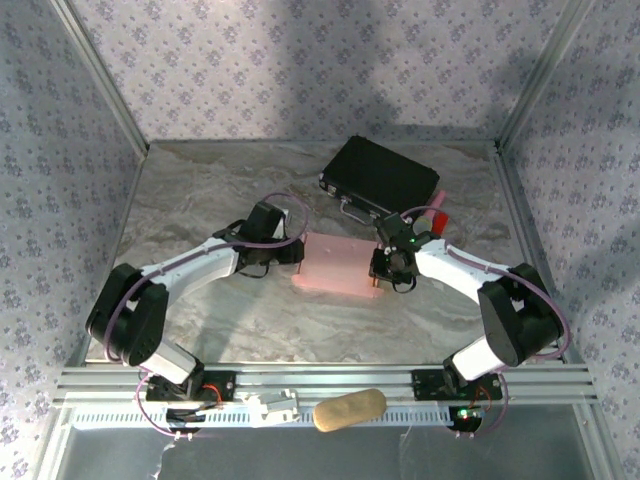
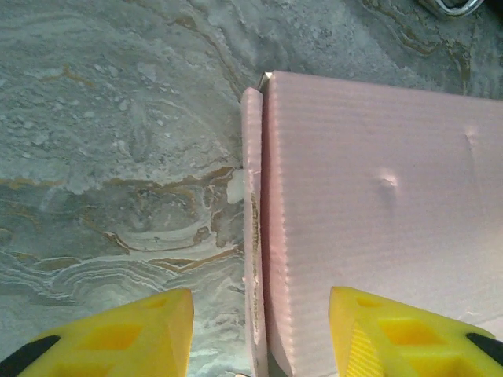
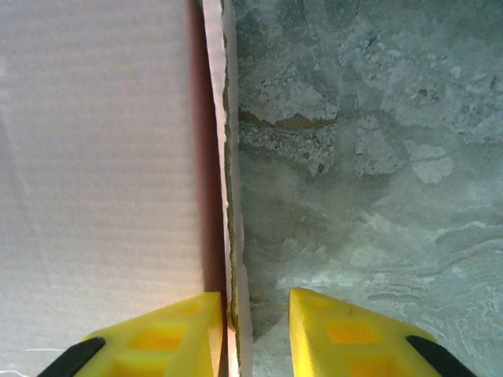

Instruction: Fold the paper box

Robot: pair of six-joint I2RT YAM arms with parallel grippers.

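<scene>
– Two checks: box position, gripper state?
– The paper box [image 1: 340, 262] lies mid-counter [image 1: 200, 200]. The left gripper [image 2: 259, 298] is spread astride its left flap [image 2: 251, 196]. The right gripper [image 3: 255, 297] straddles the right flap [image 3: 216, 94], narrowly parted, not pinching. Recommended: press both flaps inward together, evenly.
</scene>
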